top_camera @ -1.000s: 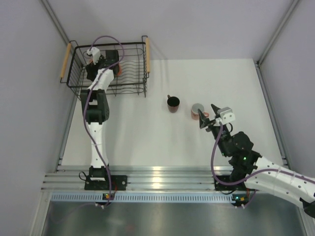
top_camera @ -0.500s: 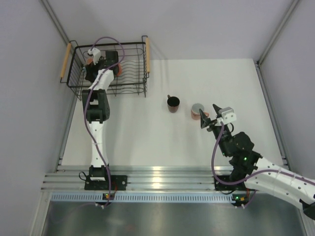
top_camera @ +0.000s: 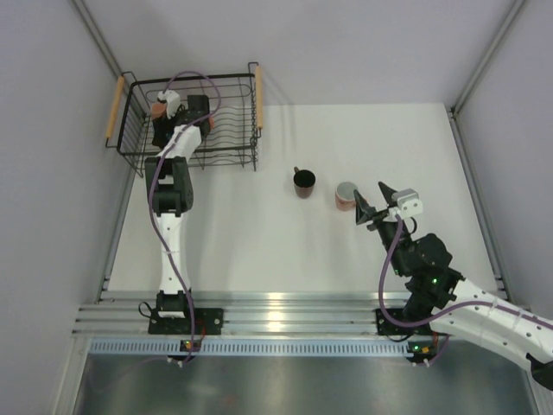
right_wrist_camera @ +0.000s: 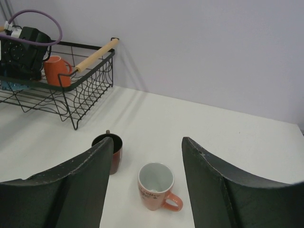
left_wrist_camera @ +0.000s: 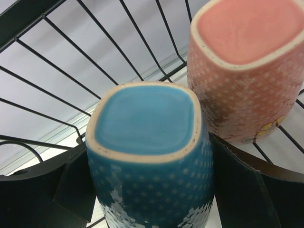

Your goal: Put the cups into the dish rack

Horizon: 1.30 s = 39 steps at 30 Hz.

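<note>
The black wire dish rack (top_camera: 233,156) stands at the far left. My left gripper (left_wrist_camera: 148,156) is inside it, shut on a light blue cup (left_wrist_camera: 147,142) held bottom up, its fingers (left_wrist_camera: 237,185) against both sides. A salmon-pink cup (left_wrist_camera: 244,66) stands bottom up right beside it. An orange cup (right_wrist_camera: 57,70) is in the rack too. A dark cup (top_camera: 303,181) and a second salmon-pink cup (top_camera: 346,195) stand upright on the table. My right gripper (top_camera: 370,210) is open and empty, just right of that pink cup (right_wrist_camera: 156,186).
The rack has light wooden handles (top_camera: 113,108) on its sides and sits close to the left wall. The left arm (top_camera: 168,199) stretches over the table's left side. The white table (top_camera: 259,251) ends at a metal rail (top_camera: 285,311) near the arm bases.
My left gripper has shifted slightly farther into the rack with the blue cup. My right gripper has moved a little to the right and turned slightly beside the pink cup.
</note>
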Tool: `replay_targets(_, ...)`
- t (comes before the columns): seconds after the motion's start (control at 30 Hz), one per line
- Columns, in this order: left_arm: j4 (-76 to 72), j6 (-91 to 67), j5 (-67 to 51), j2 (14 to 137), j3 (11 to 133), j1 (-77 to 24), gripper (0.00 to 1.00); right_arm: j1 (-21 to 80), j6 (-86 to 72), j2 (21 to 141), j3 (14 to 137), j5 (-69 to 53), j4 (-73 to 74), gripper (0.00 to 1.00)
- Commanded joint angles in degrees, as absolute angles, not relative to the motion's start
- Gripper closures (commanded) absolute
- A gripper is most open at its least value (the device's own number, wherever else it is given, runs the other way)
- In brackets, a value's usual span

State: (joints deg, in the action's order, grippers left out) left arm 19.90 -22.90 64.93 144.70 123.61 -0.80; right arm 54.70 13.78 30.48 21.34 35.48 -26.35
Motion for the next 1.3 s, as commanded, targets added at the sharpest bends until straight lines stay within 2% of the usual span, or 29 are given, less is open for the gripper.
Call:
replay_targets(0.0,17.0,-23.5,66.3,141.5,123.2,-0.4,0.86,53.9,13.1,29.9,21.2,35.1,-26.8,0.40)
replay_targets(0.23,16.9,-25.0,66.6,141.2,121.5,-0.4,0.86,53.8,13.0,30.0,21.2,35.2,-26.7,0.39)
replay_targets(0.33,17.0,-25.4,66.7,140.5,120.2,-0.4,0.80,53.7,13.0,29.9,21.1,35.0,-26.7,0.39)
replay_targets(0.47,16.9,-26.2,65.8,139.7,119.2,-0.4,0.51,53.6,12.9,30.0,21.0,34.9,-26.7,0.39)
replay_targets(0.5,16.9,-26.4,65.7,139.4,119.0,-0.4,0.38,53.6,12.8,29.9,21.1,35.0,-26.7,0.39)
replay_targets(0.57,16.9,-26.8,65.8,139.0,118.8,-0.4,0.31,53.5,12.8,30.0,21.1,34.8,-26.6,0.39)
replay_targets(0.63,16.8,-27.0,65.7,138.8,118.8,-0.4,0.09,53.4,12.8,30.1,21.2,34.5,-26.6,0.39)
replay_targets(0.67,16.9,-27.0,65.6,138.6,118.8,-0.4,0.01,53.3,12.8,30.2,21.2,34.6,-26.6,0.39)
replay_targets(1.27,15.8,-30.3,65.7,132.6,114.6,-1.0,0.01,53.1,12.4,30.9,21.4,33.0,-26.2,0.39)
